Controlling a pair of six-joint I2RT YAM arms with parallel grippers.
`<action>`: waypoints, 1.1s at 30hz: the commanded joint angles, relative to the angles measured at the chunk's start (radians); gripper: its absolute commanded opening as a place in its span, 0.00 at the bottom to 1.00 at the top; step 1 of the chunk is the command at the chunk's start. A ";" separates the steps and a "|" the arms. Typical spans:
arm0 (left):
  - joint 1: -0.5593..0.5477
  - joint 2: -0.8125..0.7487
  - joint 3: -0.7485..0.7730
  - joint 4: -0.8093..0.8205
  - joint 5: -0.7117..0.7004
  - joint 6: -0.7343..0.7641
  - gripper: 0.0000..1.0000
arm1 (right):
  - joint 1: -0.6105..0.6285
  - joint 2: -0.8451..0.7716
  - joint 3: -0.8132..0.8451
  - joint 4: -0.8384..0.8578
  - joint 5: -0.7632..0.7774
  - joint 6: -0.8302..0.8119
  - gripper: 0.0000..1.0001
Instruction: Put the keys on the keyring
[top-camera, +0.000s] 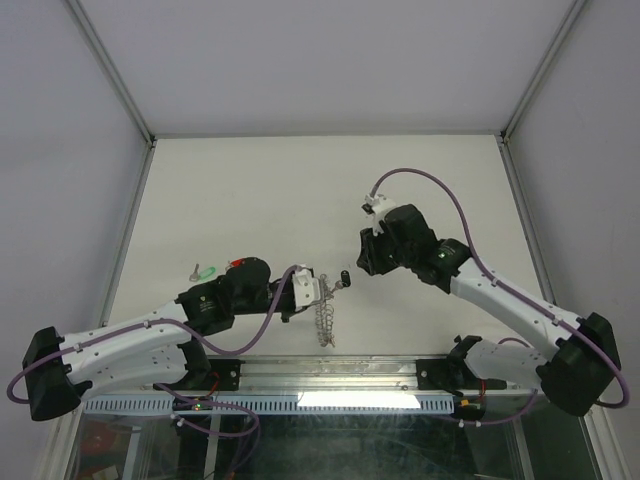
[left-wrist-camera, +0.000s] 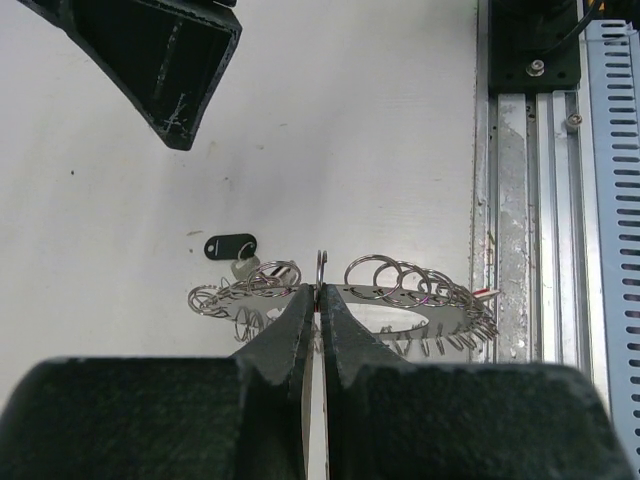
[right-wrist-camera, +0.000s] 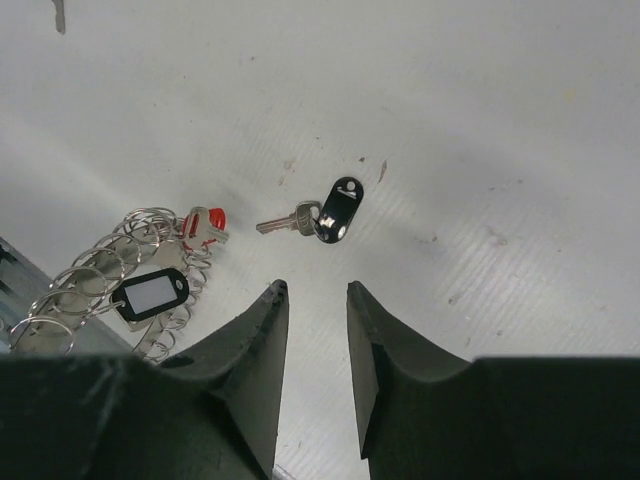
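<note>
just ahead of the right gripper (right-wrist-camera: 315, 290) tips, flat on the table (right-wrist-camera: 500, 100): the black-headed key (right-wrist-camera: 335, 210), blade pointing to the left side of the fingers, head to the right. jaws there part open, nothing between them. lower straight down and a little forward, one finger at each long side of the black head, and close only once level with the plastic; probably too thin a blade for a sure pinch. to the lower left of these fingers, the keyring (right-wrist-camera: 120, 275) with its fringe of small rings, a red-headed key (right-wrist-camera: 205, 225) and a black tag (right-wrist-camera: 152, 295) lying among them. left gripper (left-wrist-camera: 320, 292) fully shut on the rim of the keyring, at its near edge. hold that grip firm and the ring steady, then bring the hole of the key to one free small ring, slowly, without pushing the ring sideways.
</note>
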 joint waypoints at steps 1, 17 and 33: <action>0.015 -0.053 -0.014 0.017 -0.035 -0.026 0.00 | -0.003 0.075 0.062 0.010 -0.043 0.085 0.30; 0.016 -0.101 -0.039 -0.009 -0.076 -0.042 0.00 | 0.014 0.379 0.054 0.159 -0.193 -0.078 0.32; 0.018 -0.097 -0.041 -0.007 -0.070 -0.037 0.00 | 0.022 0.472 0.066 0.196 -0.203 -0.120 0.30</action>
